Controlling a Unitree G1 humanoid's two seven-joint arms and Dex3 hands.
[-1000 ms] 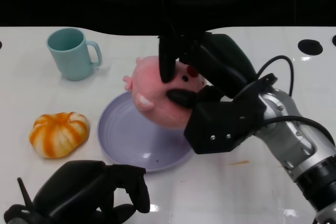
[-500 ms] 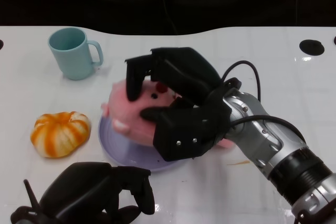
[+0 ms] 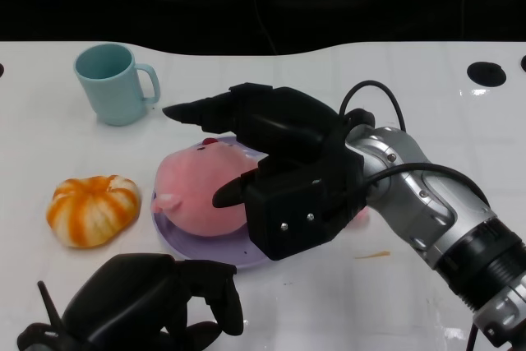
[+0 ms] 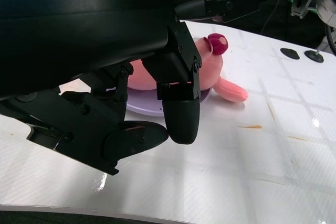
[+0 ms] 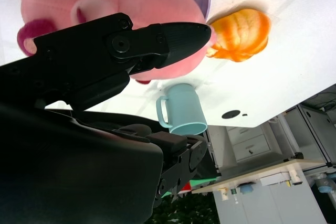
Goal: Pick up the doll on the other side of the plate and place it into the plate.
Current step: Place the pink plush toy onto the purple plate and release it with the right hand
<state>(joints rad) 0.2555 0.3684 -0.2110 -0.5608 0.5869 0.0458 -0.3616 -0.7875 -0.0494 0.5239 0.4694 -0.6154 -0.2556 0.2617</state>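
Note:
The pink pig doll (image 3: 197, 191) lies on its side in the lilac plate (image 3: 215, 252), left of the table's middle. My right hand (image 3: 283, 170) hovers over the doll's right half with its fingers (image 3: 205, 110) stretched out above it and apart; nothing is gripped. The right wrist view shows the doll (image 5: 152, 3) beyond those straightened fingers (image 5: 157, 40). My left hand (image 3: 140, 302) rests at the near left edge with its fingers curled in on nothing. From the left wrist, the doll (image 4: 210, 69) and the plate (image 4: 144, 109) appear past those curled fingers (image 4: 178, 114).
A light blue mug (image 3: 111, 84) stands at the back left. An orange and white pumpkin (image 3: 90, 210) sits left of the plate. A round black hole (image 3: 486, 73) marks the table's far right. A small orange smear (image 3: 371, 255) lies right of the plate.
My right hand carried the doll down and leftward into the plate, then its fingers spread and let go. The left hand stayed still.

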